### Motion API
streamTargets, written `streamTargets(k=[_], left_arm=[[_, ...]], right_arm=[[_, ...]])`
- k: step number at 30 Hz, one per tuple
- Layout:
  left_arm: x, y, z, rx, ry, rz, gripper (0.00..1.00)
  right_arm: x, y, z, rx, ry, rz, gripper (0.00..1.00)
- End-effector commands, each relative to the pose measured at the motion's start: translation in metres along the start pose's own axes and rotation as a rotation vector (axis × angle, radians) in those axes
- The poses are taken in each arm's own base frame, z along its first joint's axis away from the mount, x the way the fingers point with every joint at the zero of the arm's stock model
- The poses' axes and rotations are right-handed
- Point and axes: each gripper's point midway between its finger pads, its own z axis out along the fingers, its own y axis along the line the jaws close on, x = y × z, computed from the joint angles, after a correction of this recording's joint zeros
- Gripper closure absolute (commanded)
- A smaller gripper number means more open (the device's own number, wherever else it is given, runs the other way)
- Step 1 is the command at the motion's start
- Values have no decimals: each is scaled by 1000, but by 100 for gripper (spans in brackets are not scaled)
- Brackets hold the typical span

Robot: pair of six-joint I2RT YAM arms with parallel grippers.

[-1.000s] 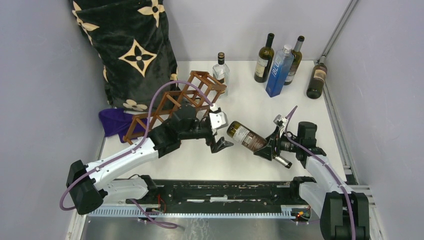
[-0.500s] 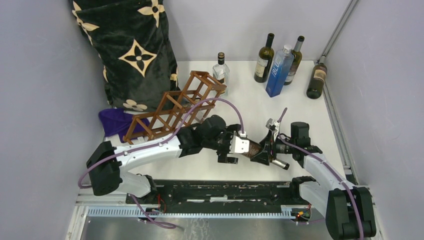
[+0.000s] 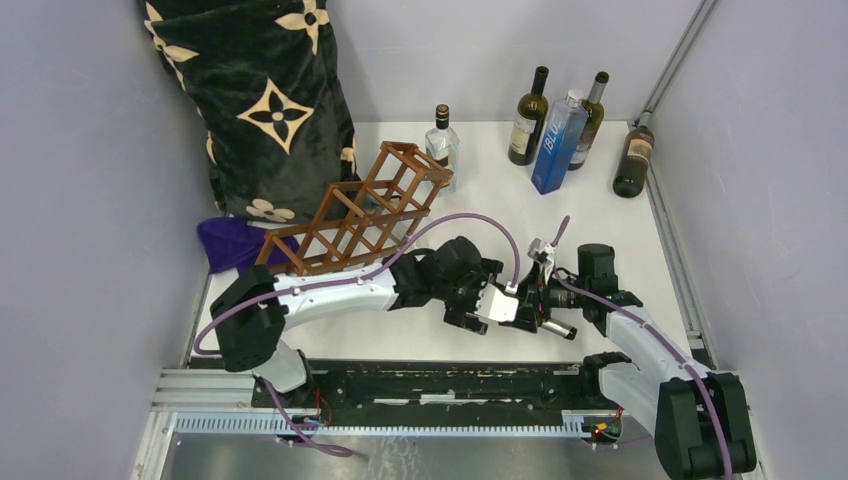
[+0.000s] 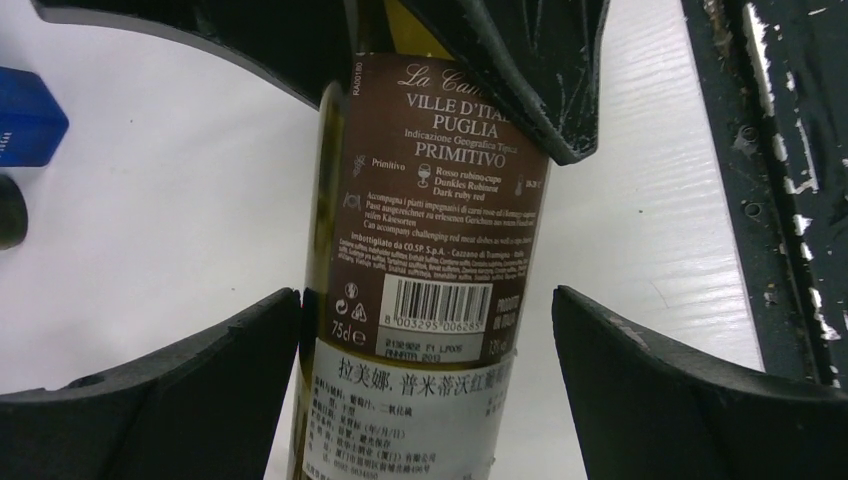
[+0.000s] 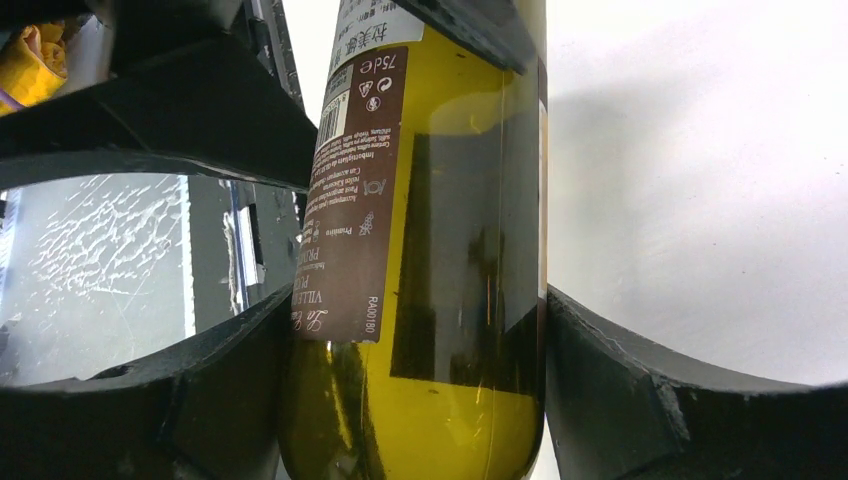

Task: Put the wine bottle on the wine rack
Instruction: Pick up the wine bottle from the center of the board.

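Note:
The wine bottle (image 4: 430,200), green glass with a brown label, is held up near the table's front, between both grippers. My right gripper (image 3: 540,292) is shut on it near the shoulder, and both pads press the glass in the right wrist view (image 5: 418,305). My left gripper (image 3: 490,305) is open around the bottle's lower body. In the left wrist view (image 4: 428,300) one finger (image 4: 200,400) touches the glass and the other (image 4: 680,400) stands apart from it. The reddish-brown wine rack (image 3: 355,210) stands tilted at the left rear, apart from both grippers.
A black patterned pillow (image 3: 260,100) leans on the left wall with a purple cloth (image 3: 230,245) below it. A clear bottle (image 3: 442,140) stands by the rack. Two dark bottles (image 3: 528,118), a blue bottle (image 3: 558,142) and another dark bottle (image 3: 633,155) are at the back right.
My left arm has come down and brought its open gripper around the bottle's base. My right gripper has kept hold of the bottle and shifted slightly left.

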Motion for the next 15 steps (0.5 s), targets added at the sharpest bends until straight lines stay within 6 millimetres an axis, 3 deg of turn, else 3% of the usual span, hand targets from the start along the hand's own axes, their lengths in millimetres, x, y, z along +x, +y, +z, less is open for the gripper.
streamTargets(k=[1,6,11,13,14,15], left_arm=[[-5,16,5,-30,20,108,0],[-1,20,15,-48,45,148,1],[-5,19,21,-37,35,145,16],[-9,19,21,-32,26,124,32],[-12,20,19,-30,23,108,48],[-13,20,18,-26,24,95,74]], right_arm=[[-35,18,1,-110,-81,-147,100],[-36,24,2,-138,-88,-151,100],[-34,24,3,-139,-85,-146,100],[-32,23,3,-129,-83,-141,99],[-32,22,3,-121,-82,-139,98],[-32,22,3,-118,-81,-140,93]])
